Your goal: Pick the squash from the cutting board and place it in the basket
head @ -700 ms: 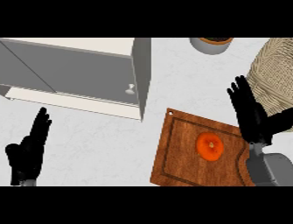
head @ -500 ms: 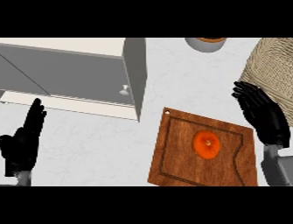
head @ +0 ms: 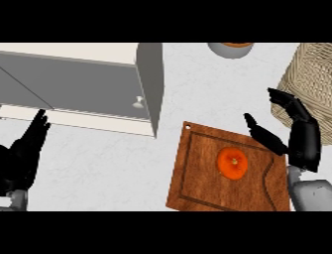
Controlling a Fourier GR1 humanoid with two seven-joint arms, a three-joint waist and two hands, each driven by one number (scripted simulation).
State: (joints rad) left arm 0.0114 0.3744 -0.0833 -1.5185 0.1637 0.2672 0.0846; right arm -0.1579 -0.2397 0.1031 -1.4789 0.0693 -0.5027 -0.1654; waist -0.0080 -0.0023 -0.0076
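- My right hand (head: 302,141) has its fingers and thumb spread apart, holding nothing, just beside the squash (head: 233,162) on the cutting board (head: 197,186).
- My left hand (head: 16,158) rests at the lower left, fingers straight.

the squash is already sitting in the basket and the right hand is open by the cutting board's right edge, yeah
Not quite. The squash is not in the basket; it lies on the cutting board, as the head view shows. The rest holds: the right hand is open by the cutting board's right edge.
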